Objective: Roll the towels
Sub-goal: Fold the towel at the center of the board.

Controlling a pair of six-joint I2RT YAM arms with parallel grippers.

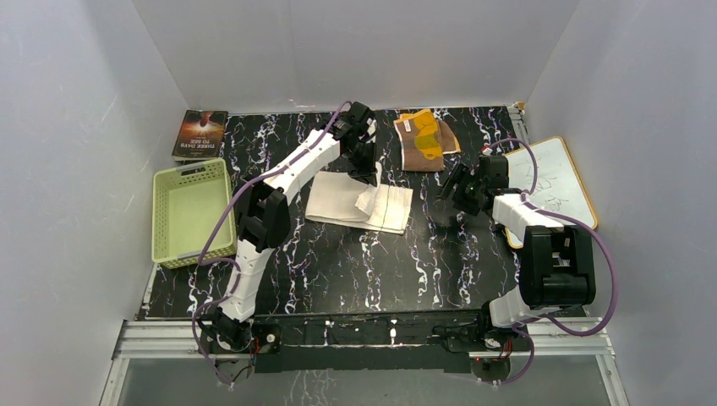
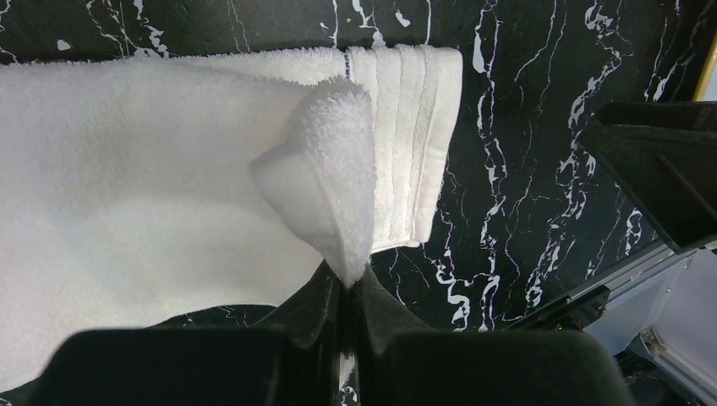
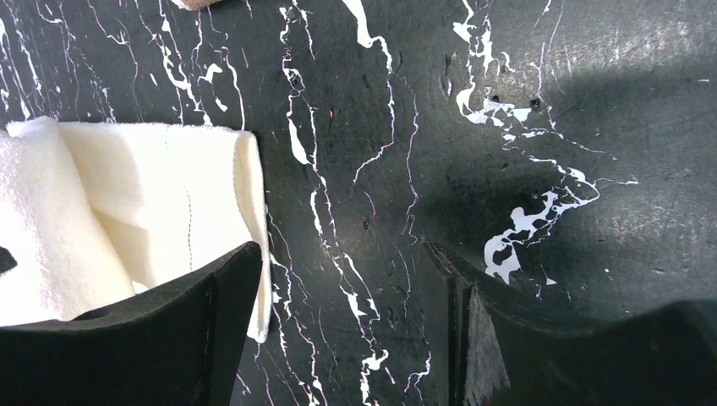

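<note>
The cream-white towel [image 1: 355, 201] lies flat in the middle of the black marble table. My left gripper [image 1: 369, 176] is shut on the towel's far right corner and holds it lifted and folded inward; in the left wrist view the pinched corner [image 2: 334, 190] rises from between the shut fingertips [image 2: 348, 286]. My right gripper [image 1: 452, 188] is open and empty, low over bare table just right of the towel, whose right edge shows in the right wrist view [image 3: 127, 220]. The brown towel with yellow-orange pattern [image 1: 425, 140] lies folded at the back, right of centre.
A light green basket [image 1: 191, 211] stands at the left, with a book [image 1: 201, 133] behind it. A white board with a wooden frame [image 1: 550, 186] lies at the right, under my right arm.
</note>
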